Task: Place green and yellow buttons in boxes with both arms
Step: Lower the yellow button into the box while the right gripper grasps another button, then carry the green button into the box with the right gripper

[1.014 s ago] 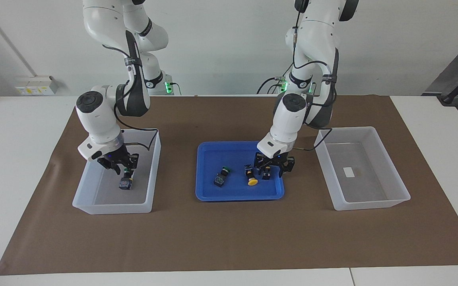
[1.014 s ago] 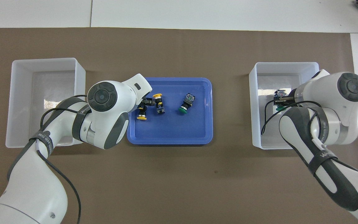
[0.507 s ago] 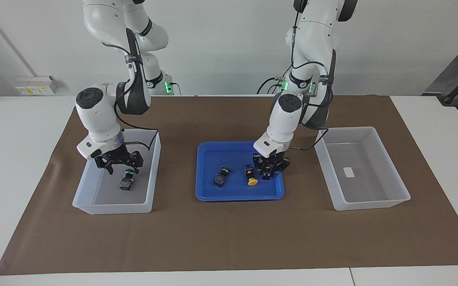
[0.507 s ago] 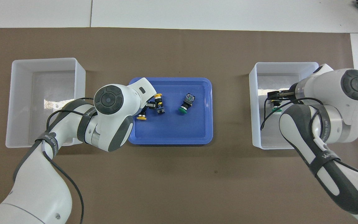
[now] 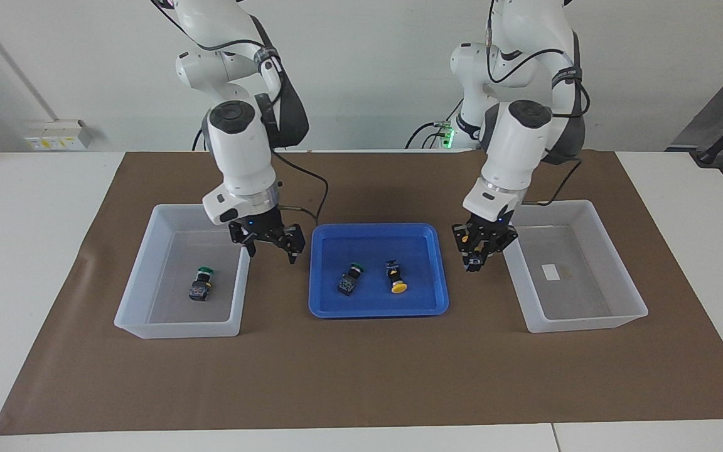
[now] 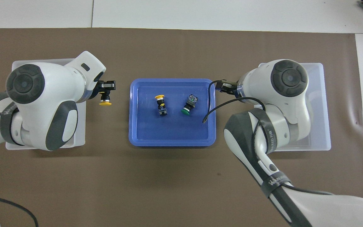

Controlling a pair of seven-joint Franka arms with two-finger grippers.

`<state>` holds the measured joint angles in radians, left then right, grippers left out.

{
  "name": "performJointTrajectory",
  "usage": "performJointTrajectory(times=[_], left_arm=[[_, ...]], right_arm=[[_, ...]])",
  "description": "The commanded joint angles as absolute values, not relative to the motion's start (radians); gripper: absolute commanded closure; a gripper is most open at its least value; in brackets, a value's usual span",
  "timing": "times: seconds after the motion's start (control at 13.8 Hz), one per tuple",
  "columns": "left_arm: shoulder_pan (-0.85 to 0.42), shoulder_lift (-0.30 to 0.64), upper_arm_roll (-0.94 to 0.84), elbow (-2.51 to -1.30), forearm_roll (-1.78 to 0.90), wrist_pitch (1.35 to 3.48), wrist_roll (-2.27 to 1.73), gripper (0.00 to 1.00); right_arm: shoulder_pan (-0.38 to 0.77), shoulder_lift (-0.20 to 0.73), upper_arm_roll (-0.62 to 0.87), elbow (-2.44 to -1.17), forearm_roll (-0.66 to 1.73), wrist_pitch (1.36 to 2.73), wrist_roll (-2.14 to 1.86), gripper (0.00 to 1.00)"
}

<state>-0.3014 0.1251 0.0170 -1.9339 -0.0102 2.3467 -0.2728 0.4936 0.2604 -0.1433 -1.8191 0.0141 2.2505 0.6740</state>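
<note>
Facing view: left gripper (image 5: 484, 248) pinches yellow button (image 5: 476, 258), airborne between blue tray (image 5: 378, 305) and empty box (image 5: 587, 319). Right gripper (image 5: 267, 242) spread, over gap between tray and box (image 5: 176, 326) holding green button (image 5: 200, 284).

Overhead view: on tray, second yellow button (image 6: 161, 104) at 9 o'clock of second green button (image 6: 189, 104); held button (image 6: 105, 100) clear of tray, at its 9 o'clock.

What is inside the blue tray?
One yellow button and one green button lie in the blue tray; a black cable hides a thin strip.

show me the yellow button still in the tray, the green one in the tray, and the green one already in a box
yellow button in the tray (image 6: 159, 97): overhead view, yellow cap.
green button in the tray (image 6: 185, 110): overhead view, green cap.
green button in the box (image 5: 199, 289): facing view, dark body.
</note>
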Motion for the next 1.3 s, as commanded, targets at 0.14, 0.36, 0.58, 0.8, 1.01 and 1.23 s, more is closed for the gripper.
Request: performJointTrajectory(times=[0.14,0.36,0.58,0.8,1.01,1.23], left_arm=[[-0.154,0.149,0.008,-1.875,-0.011,2.358,-0.155,1.00],[-0.062,0.164,0.008,-1.870,-0.012,2.376,-0.037,1.00],[-0.014,0.178,0.008,-1.888,-0.014,2.421,0.031,1.00],[-0.012,0.198,0.008,-1.933,-0.012,2.454,0.066,1.00],[-0.012,0.279,0.008,-1.924,-0.012,2.508,0.086,1.00],[0.001,0.345,0.009,-1.921,-0.012,2.564,0.087,1.00]], right_arm=[[0.632,0.412,-0.144,-1.728,0.009,2.329,0.938,0.00],[0.663,0.537,-0.144,-1.605,0.011,2.339,1.069,0.00],[0.649,0.567,-0.144,-1.617,0.011,2.404,1.069,0.00],[0.644,0.581,-0.146,-1.637,0.014,2.428,1.071,0.02],[0.664,0.569,-0.144,-1.683,0.014,2.416,1.071,0.76],[0.679,0.560,-0.146,-1.668,0.009,2.344,1.062,1.00]])
